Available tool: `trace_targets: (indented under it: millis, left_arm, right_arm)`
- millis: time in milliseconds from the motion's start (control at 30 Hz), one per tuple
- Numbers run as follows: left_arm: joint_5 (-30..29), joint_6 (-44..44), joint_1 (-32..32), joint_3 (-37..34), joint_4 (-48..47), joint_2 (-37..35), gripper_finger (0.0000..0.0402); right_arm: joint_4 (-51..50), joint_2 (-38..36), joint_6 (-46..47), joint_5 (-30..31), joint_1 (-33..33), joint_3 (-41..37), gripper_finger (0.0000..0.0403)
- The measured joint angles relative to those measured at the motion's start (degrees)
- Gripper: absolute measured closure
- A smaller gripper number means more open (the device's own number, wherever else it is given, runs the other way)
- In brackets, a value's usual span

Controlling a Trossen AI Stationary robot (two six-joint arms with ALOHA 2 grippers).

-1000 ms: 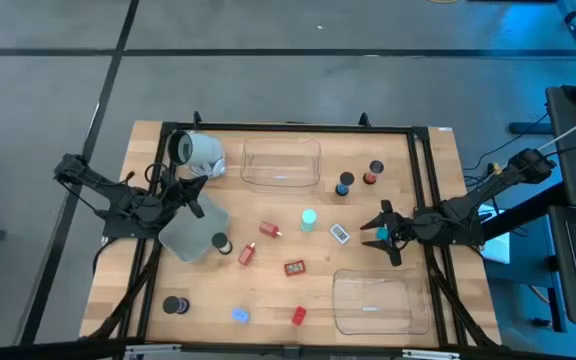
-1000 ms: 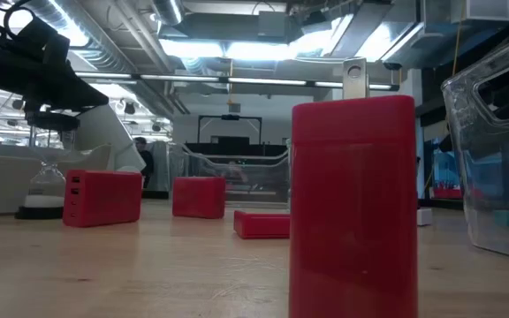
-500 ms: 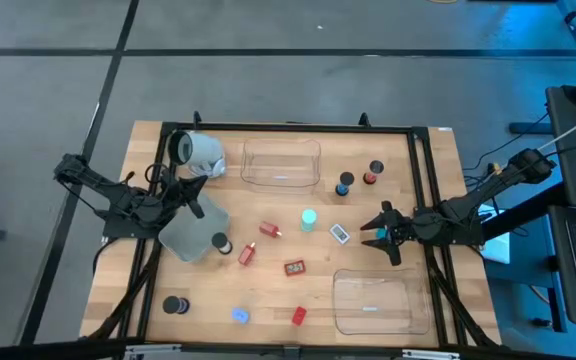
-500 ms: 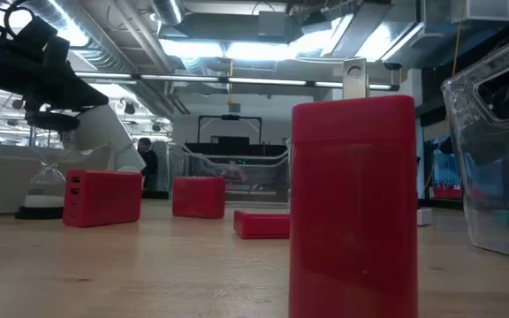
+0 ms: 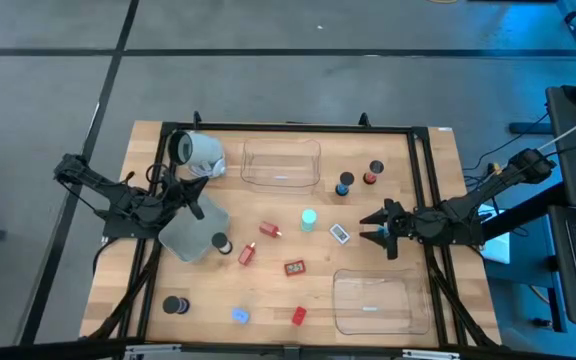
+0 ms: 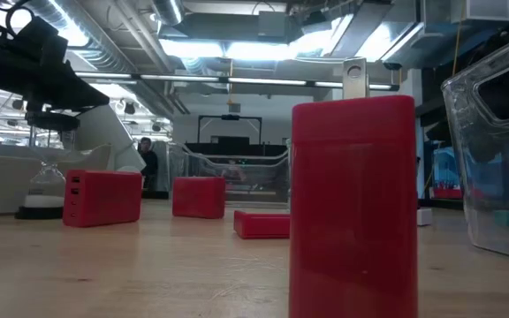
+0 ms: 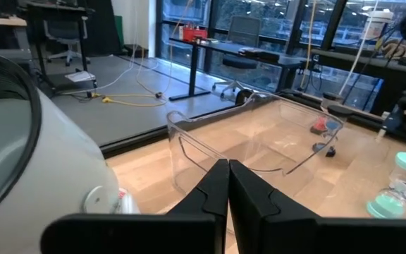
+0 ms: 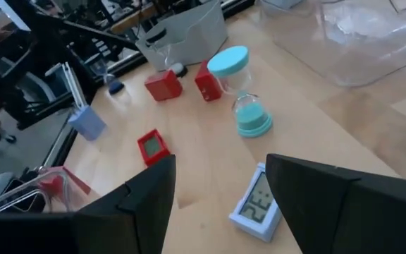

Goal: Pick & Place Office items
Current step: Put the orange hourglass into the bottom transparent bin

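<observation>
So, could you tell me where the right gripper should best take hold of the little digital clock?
Probably across its two long edges, coming straight down. The little clock lies flat, display up, on bare table, so only its thin sides offer purchase. The open right gripper is already just beside it.

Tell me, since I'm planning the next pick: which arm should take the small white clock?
Right. Its open gripper sits just beside the clock, which shows between its fingers in the right wrist view. The left gripper, shut, is across the table by the white cylinder.
</observation>
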Motion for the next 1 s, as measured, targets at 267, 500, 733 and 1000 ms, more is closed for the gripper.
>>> trace_targets:
  millis: [267, 500, 733, 1000]
  left_arm:
    - [1.82, -0.01, 0.01, 0.01, 0.0, 0.0, 0.0398]
    - [5.18, -0.01, -0.01, 0.01, 0.0, -0.02, 0.0397]
    - [6.3, 0.02, 0.01, -0.01, 0.0, 0.0, 0.0398]
    - [5.0, 2.09, 0.01, -0.01, 0.0, -0.02, 0.0398]
  right_arm:
    - [0.0, 0.0, -0.48, 7.49, 0.0, 0.01, 0.0177]
    - [0.0, 0.0, -0.54, 13.52, 0.0, 0.0, 0.0177]
    - [-0.01, 0.0, -0.67, 14.45, -0.02, 0.0, 0.0141]
    - [-0.02, -0.01, -1.59, 19.17, -1.69, 0.03, 0.0087]
